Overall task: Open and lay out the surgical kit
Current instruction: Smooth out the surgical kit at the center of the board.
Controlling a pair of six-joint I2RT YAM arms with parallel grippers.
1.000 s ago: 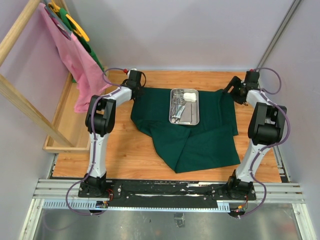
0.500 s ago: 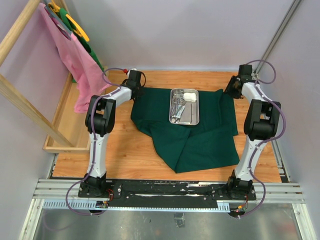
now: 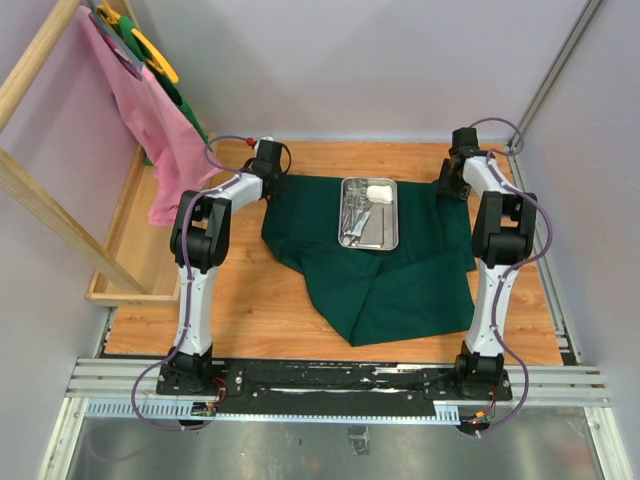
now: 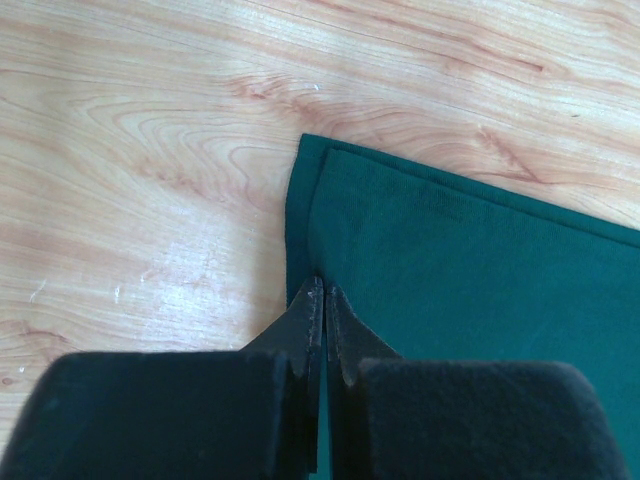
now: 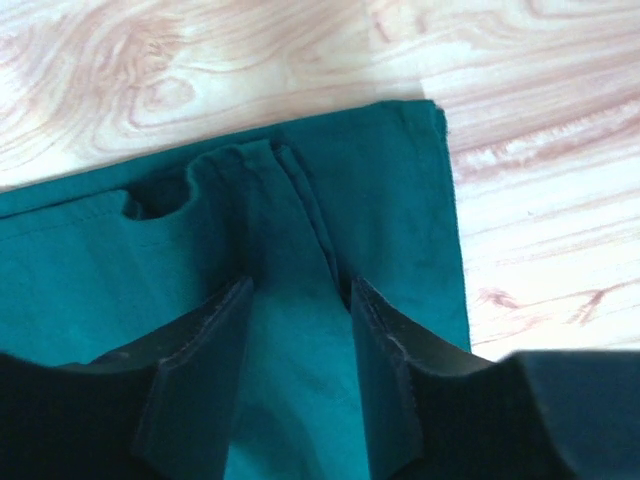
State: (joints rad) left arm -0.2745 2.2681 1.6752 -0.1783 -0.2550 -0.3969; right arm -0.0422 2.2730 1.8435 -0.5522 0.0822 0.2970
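Our right gripper (image 5: 300,288) swung in over cloth wrap (image 5: 380,180) corner, jaws spread astride fold; left gripper (image 4: 320,292) pinches hem at its tips. We judge flattening pull near.

1 grn cloth (image 3: 400,280), 1 tray (image 3: 385,236), 1 gauze wad (image 3: 379,192), 1 pink cloth (image 3: 160,140), 2 arms (L (image 3: 205,230), R (image 3: 500,225))

Only the right arm (image 3: 497,225) moved in the last second. It swung in toward the rectangular shiny steel tray (image 3: 369,212), elbow tucking in with it. So the right gripper (image 5: 300,290) ended up nearer the tray, on the corner of the dark green cloth wrap (image 3: 400,270), its 2 fingers (image 5: 205,370) apart around a raised fold.
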